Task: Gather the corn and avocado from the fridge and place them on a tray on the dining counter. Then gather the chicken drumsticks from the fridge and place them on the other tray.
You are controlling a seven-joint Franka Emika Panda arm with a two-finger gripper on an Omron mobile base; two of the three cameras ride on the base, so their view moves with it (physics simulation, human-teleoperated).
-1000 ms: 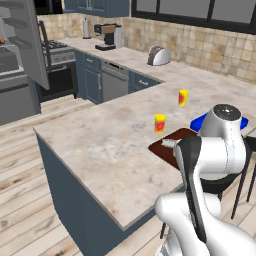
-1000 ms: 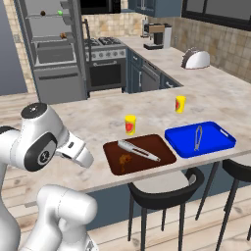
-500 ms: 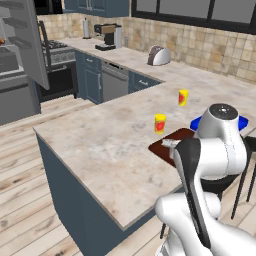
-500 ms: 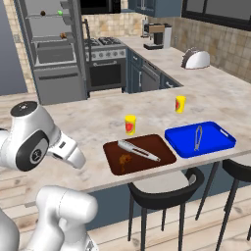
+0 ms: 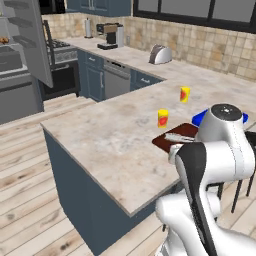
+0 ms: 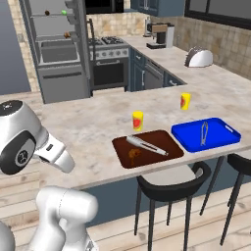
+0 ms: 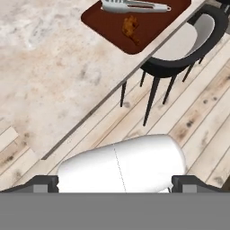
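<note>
You can see the brown tray on the table, near the edge by the stools. A chicken drumstick lies on it, and a pair of silver tongs lies just beside the drumstick on the same tray. In the hand view you look down on that tray with the drumstick and the tongs at the top, and a black stool stands under the table edge below it.

To the right of the brown tray sits the blue tray, close beside it. Another pair of tongs lies inside the blue tray. Two small yellow cups stand on the table behind the trays: one just behind the brown tray and one further back, behind the blue tray.

The pincer has its two dark tips far apart at the bottom corners of the hand view. It is wide apart and holds nothing.

Far back on the left you can see the fridge with its door open. A few small things sit on its shelves, too small to tell what they are. A toaster and a coffee machine stand on the far table along the wall.
</note>
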